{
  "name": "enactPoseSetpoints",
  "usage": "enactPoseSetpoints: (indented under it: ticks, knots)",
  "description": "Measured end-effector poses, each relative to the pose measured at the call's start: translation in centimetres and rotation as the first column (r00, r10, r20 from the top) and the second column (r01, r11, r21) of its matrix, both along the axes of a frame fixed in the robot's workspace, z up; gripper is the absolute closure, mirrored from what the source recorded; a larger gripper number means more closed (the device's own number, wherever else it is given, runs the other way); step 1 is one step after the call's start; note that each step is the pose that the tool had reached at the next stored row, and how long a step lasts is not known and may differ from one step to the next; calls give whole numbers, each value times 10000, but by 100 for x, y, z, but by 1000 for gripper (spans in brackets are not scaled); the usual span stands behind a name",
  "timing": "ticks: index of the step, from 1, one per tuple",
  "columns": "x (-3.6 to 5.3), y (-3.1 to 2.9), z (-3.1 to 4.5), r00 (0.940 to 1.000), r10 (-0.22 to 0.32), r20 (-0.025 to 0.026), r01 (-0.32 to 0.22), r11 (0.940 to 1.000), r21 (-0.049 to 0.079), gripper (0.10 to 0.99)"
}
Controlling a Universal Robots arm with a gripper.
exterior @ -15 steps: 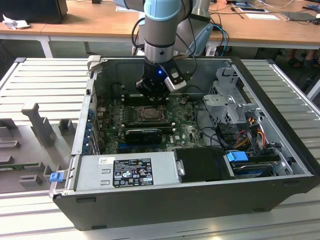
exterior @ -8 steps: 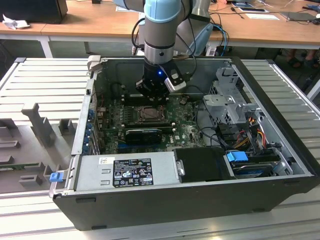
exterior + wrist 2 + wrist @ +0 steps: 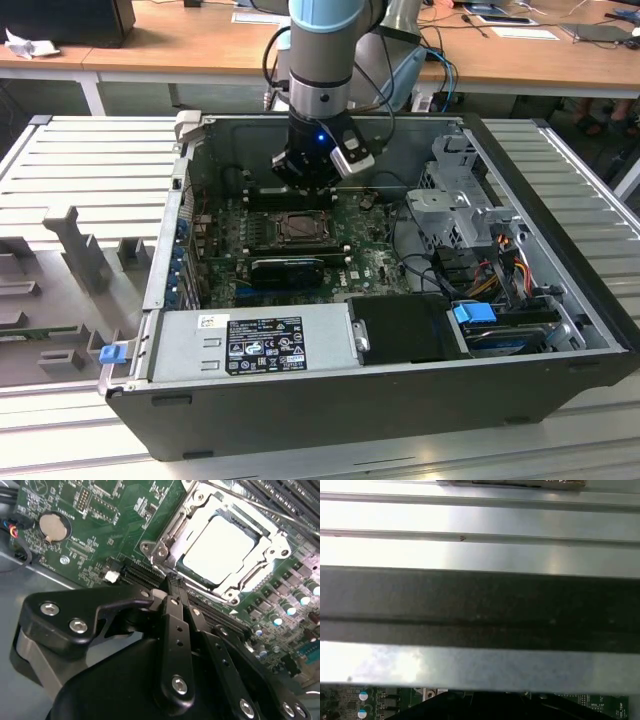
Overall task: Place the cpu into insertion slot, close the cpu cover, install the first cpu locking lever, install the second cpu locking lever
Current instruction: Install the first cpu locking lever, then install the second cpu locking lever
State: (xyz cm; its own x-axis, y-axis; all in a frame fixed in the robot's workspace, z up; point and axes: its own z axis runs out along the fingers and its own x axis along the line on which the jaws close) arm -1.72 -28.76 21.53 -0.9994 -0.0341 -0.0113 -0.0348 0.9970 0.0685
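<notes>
The cpu (image 3: 217,550) already lies flat inside the insertion slot (image 3: 175,527), with the cpu cover (image 3: 257,527) folded down around it so its window frames the pale chip. In the second wrist view the gripper (image 3: 179,592) hangs just beside the slot's near edge, fingers pressed together and holding nothing, probably so the narrow tip can push at a latch. In the exterior view the gripper (image 3: 305,180) sits just above the slot (image 3: 300,229) inside the computer case (image 3: 330,400).
</notes>
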Motion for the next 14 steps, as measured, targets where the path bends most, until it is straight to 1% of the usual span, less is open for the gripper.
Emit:
enactPoseSetpoints:
  ticks: [4, 12, 14]
  knots:
    - [0, -22, 0, 10000, 0, 1, 0, 10000, 1, 980]
    - [0, -41, 0, 10000, 1, 0, -1, 10000, 0, 980]
    - [0, -60, 0, 10000, 0, 0, 0, 10000, 1, 980]
